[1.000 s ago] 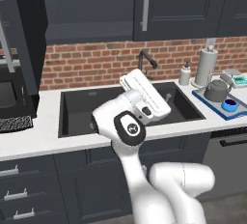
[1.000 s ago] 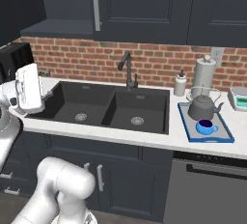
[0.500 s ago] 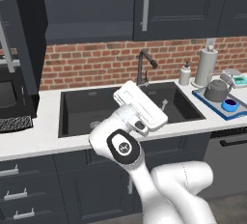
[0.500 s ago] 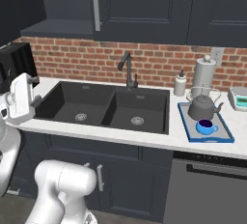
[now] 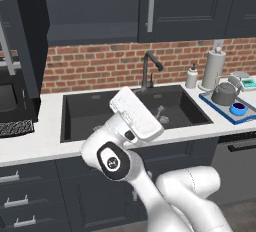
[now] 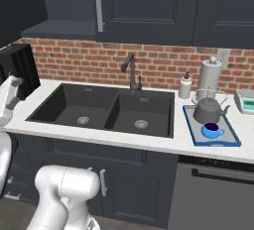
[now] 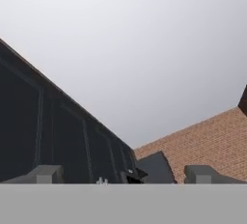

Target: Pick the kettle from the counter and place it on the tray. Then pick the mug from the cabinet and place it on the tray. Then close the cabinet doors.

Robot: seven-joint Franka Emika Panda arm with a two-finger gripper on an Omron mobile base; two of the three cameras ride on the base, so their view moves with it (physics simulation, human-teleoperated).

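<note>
Left base view: one cabinet door (image 5: 26, 31) stands swung out at the left of the open cabinet (image 5: 90, 6), leaf sticking into the room and nearly edge-on to the camera. Long axis vertical, hinge on the cabinet's left side, free edge towards me. The panel right of the opening, with the bar handle (image 5: 151, 3), looks flush. I can't tell whether it's the pair's second door or a neighbour.

From my gripper (image 7: 124, 175) the open door is up and to the left. My hand sits low over the counter (image 5: 50, 143) front by the sink (image 5: 130, 108). Jaws are wide apart with nothing between them. The hand view points steeply up: dark cabinet panelling on the left, brick on the right, both fingertips (image 7: 46, 174) far apart at the bottom.

Kettle (image 6: 208, 111) and mug (image 6: 212, 131) both sit on the tray (image 6: 187, 125), far right of the counter and well away from me, so I judge those two steps done.

Only the doors are left. My read on the next move: raise the hand, get onto the outer side of the open leaf near its free edge, and push it right and back towards the cabinet face. Risk is clipping the leaf's bottom edge on the way up.
</note>
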